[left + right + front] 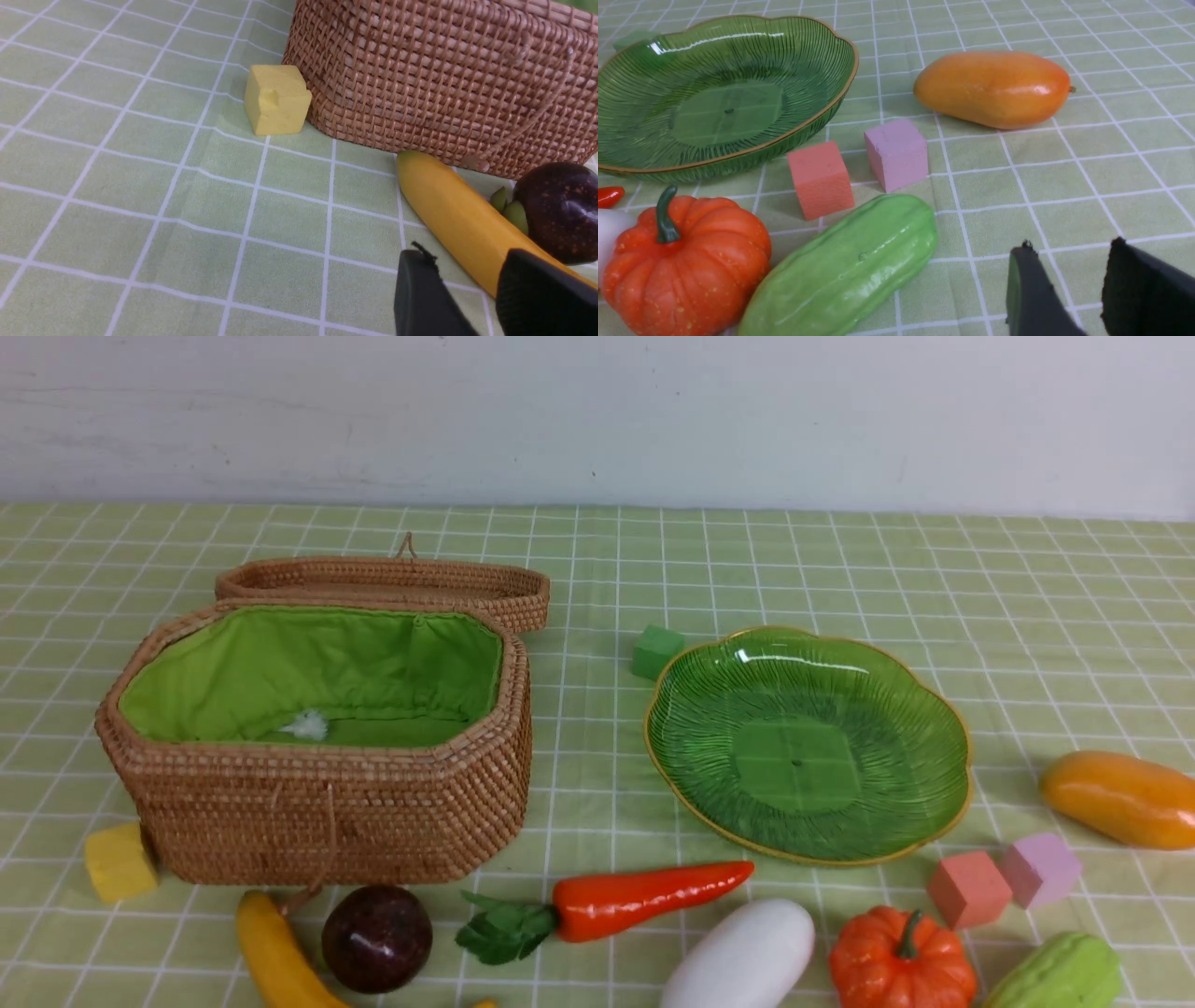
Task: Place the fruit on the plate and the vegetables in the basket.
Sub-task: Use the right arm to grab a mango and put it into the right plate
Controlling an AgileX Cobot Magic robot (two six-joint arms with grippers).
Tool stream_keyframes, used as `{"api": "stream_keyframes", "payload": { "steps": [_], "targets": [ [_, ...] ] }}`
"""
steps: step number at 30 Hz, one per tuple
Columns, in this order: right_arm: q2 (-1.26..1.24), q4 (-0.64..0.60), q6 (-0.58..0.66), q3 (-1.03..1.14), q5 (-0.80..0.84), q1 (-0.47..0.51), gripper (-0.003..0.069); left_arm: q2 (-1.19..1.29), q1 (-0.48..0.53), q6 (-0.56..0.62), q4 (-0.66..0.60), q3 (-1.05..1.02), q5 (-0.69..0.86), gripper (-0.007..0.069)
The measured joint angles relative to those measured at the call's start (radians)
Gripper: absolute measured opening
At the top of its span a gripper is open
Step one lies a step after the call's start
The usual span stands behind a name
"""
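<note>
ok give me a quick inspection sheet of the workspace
surface: green checked cloth, lying mostly flat
job's things: basket open, plate empty; banana, purple ball, mango, carrot, white vegetable, pumpkin and gourd all on the cloth
clutter: yellow cube, green cube, red cube, pink cube
grippers: left gripper open by the banana; right gripper open over bare cloth
cables: nothing seen
surroundings: white wall behind

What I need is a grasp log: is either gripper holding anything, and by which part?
Nothing is held. The left gripper is open near the banana; the right gripper is open over the tablecloth.
</note>
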State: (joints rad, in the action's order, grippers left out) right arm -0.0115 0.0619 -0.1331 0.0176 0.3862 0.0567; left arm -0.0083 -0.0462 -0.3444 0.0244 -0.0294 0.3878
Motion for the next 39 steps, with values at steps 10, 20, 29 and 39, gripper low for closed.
{"api": "stream_keyframes", "payload": {
  "steps": [10,20,29,39],
  "targets": [
    [0.000,0.000,0.000,0.000,0.000,0.000,0.0241,0.000,0.000,0.000,0.000,0.000,0.000,0.0239],
    [0.000,0.000,0.000,0.000,0.000,0.000,0.0241,0.000,0.000,0.000,0.000,0.000,0.000,0.0239],
    [0.000,-0.010,0.000,0.005,-0.030,0.000,0.0241,0.000,0.000,0.000,0.000,0.000,0.000,0.0239],
    [0.000,-0.041,0.000,0.010,-0.386,0.000,0.0241,0.000,0.000,0.000,0.000,0.000,0.000,0.0239]
  ]
}}
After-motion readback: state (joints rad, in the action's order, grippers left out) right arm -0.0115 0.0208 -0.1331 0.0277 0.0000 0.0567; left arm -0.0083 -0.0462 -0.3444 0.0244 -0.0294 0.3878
